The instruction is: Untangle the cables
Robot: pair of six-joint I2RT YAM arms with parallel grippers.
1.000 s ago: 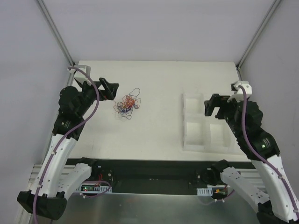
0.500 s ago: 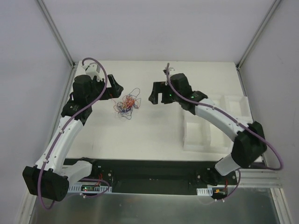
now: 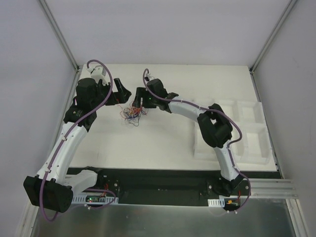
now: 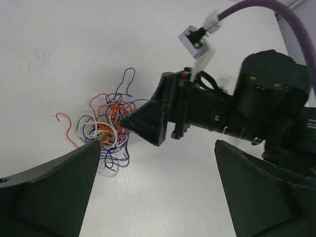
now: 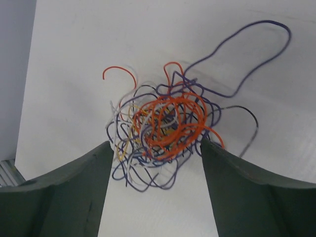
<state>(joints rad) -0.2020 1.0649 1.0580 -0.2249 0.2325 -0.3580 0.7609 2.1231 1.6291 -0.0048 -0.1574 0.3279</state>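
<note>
The cables [image 3: 132, 112] are a fist-sized tangle of thin orange, blue, white and yellow wires on the white table, left of centre. My left gripper [image 3: 122, 93] is open just left of and behind the tangle. In the left wrist view [image 4: 157, 150] the tangle [image 4: 106, 131] lies ahead near the left finger. My right gripper [image 3: 140, 101] is open and hovers at the tangle's right edge. In the right wrist view [image 5: 155, 144] the tangle [image 5: 165, 126] lies just beyond the two fingertips, with its near edge between them. Neither gripper holds a wire.
A white compartment tray [image 3: 232, 131] stands at the right of the table. The right gripper's black finger [image 4: 148, 121] points into the tangle in the left wrist view. A long blue loop [image 5: 256, 54] and a loose orange strand [image 5: 118, 71] stick out of the tangle.
My right arm has swung from the tray side across the table to the tangle. My left gripper has moved down slightly.
</note>
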